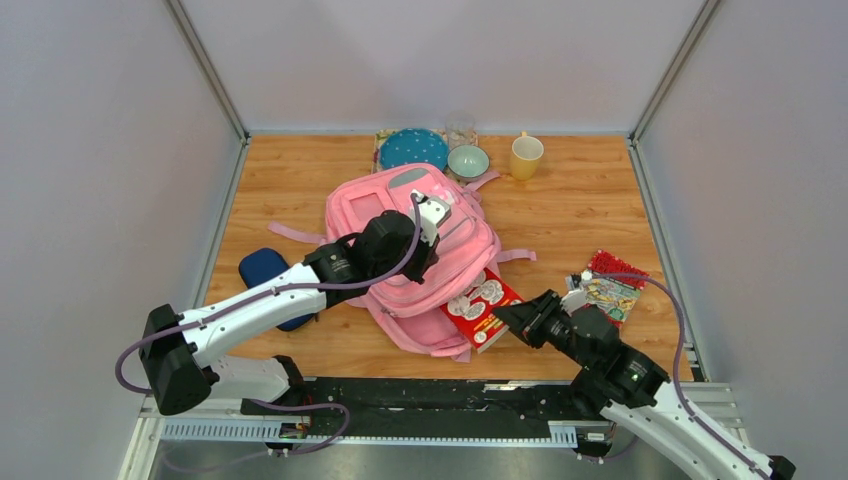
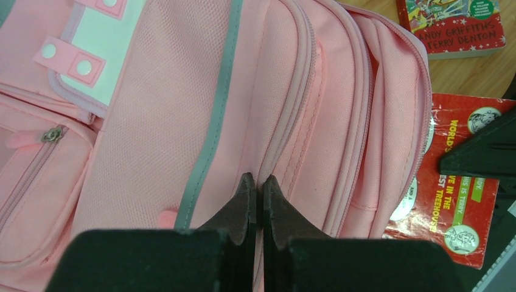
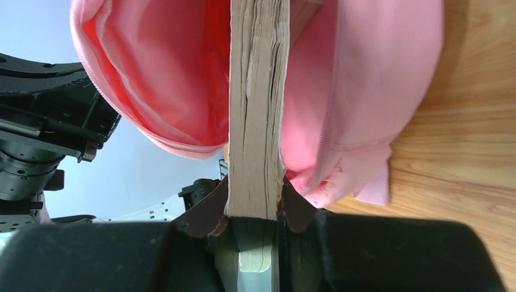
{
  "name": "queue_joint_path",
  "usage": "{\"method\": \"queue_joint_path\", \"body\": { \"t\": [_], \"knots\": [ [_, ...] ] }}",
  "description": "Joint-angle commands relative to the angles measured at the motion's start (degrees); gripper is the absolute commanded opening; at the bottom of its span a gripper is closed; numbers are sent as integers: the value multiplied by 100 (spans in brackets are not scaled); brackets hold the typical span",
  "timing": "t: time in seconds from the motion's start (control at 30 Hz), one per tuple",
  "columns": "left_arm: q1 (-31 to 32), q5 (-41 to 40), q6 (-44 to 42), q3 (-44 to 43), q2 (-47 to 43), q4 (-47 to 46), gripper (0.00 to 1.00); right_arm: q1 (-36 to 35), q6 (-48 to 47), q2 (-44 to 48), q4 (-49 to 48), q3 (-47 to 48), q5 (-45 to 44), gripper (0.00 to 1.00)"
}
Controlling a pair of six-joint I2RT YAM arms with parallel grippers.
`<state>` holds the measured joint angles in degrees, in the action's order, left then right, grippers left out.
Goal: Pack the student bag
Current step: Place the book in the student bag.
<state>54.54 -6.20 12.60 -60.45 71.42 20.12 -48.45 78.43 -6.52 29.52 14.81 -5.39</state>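
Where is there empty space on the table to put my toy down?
Bare wood lies in the far left corner, between the teal plate and the navy pouch, and at the right, between the yellow mug and the colourful book. It is crowded by the small bowl and around the pink backpack.

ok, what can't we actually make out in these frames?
- Far end of the book: right wrist view, inside the backpack.
- The pouch: top view, partly under the left arm.
- The second book: left wrist view, cut by top edge.
- Contents of the glass: top view, too small.
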Motion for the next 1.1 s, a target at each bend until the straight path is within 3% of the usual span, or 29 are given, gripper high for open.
{"method": "queue_joint_path", "body": {
  "t": [0.0,0.2,0.63,0.93,1.07],
  "knots": [
    [-58,4,278,-126,-321,-913,0,-7,32,-410,-1772,66,248,0],
    [-75,241,418,-11,-365,-1115,0,-7,40,-1174,-2720,-48,3,0],
    [-383,795,700,252,-646,-1265,0,63,-539,-5188,-5323,1172,-560,0],
    [-488,892,823,437,-796,-1405,0,-217,224,-7010,-5957,1630,-1701,0],
    [-559,892,911,542,-857,-1528,0,-437,199,-7380,-5478,1885,-1949,14]
  ]
}}
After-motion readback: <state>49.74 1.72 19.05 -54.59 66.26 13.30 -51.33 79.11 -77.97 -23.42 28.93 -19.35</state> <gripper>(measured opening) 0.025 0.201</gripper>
